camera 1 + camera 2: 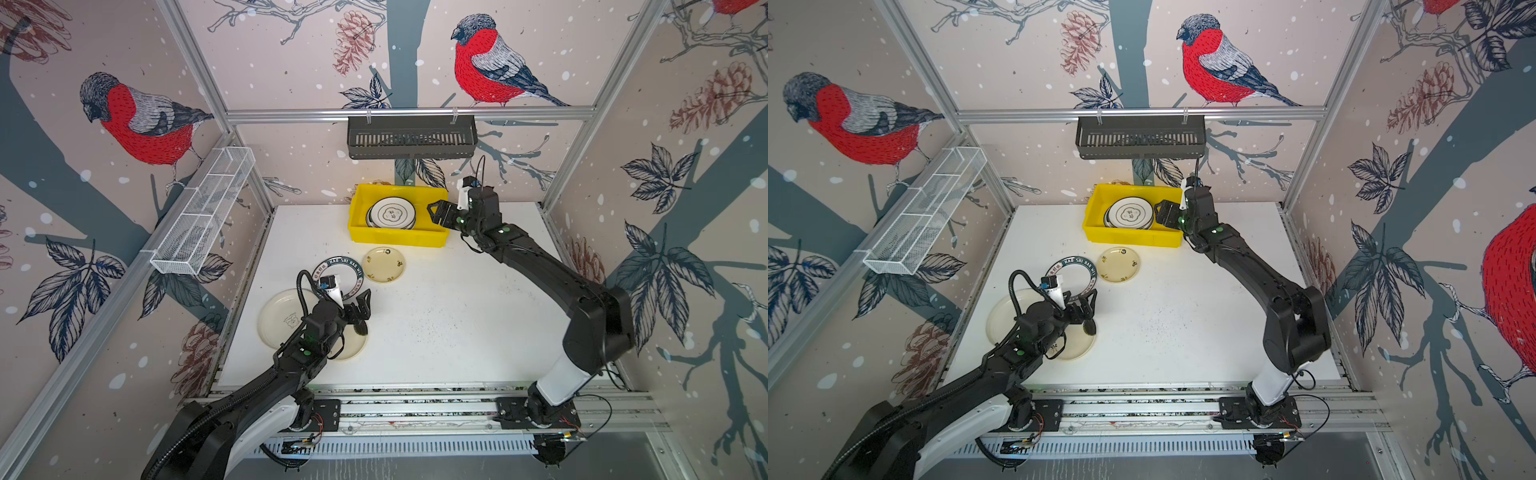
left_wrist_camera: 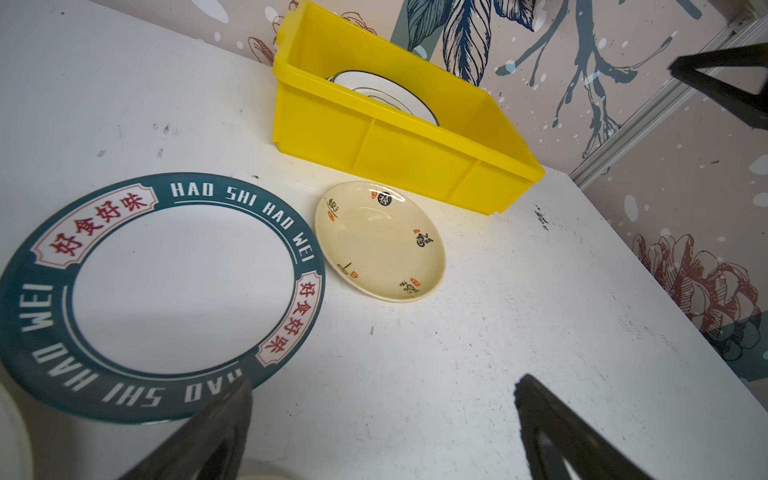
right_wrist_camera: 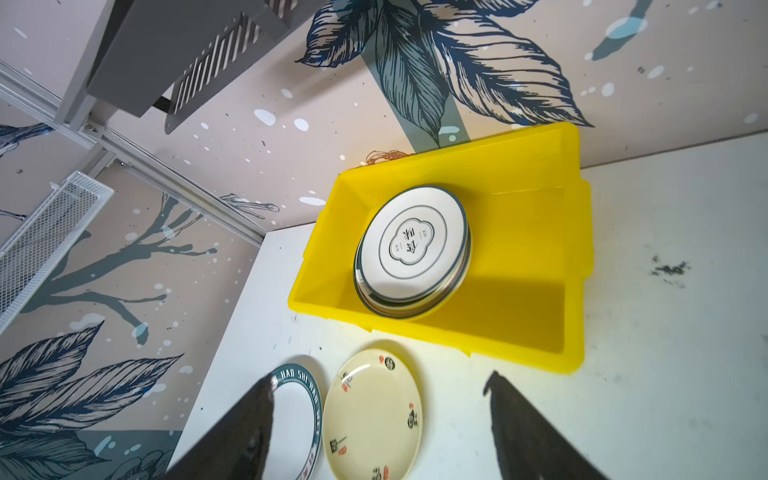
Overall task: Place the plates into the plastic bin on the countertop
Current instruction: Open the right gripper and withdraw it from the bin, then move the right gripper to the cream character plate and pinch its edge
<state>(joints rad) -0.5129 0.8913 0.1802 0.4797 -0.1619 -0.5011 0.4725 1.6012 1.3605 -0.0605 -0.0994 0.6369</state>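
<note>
Plates (image 1: pixel 390 214) lie stacked inside the yellow plastic bin (image 1: pixel 397 242) at the back of the bench (image 1: pixel 457 332), below the dark slotted basket (image 1: pixel 411 137); how many there are cannot be told. Right jaws hang spread and empty over the bin's right end. Left jaws, spread and empty too, hover above the bench. The left arm (image 1: pixel 291 365) hides parts of the teal-lettered plate (image 1: pixel 345 262), the cream plate (image 1: pixel 276 318) and the front yellowish plate (image 1: pixel 355 347). The small motif plate (image 1: pixel 383 264) lies in full view just before the bin.

Bullfinch wallpaper (image 1: pixel 291 62), aluminium rails (image 1: pixel 519 111)
</note>
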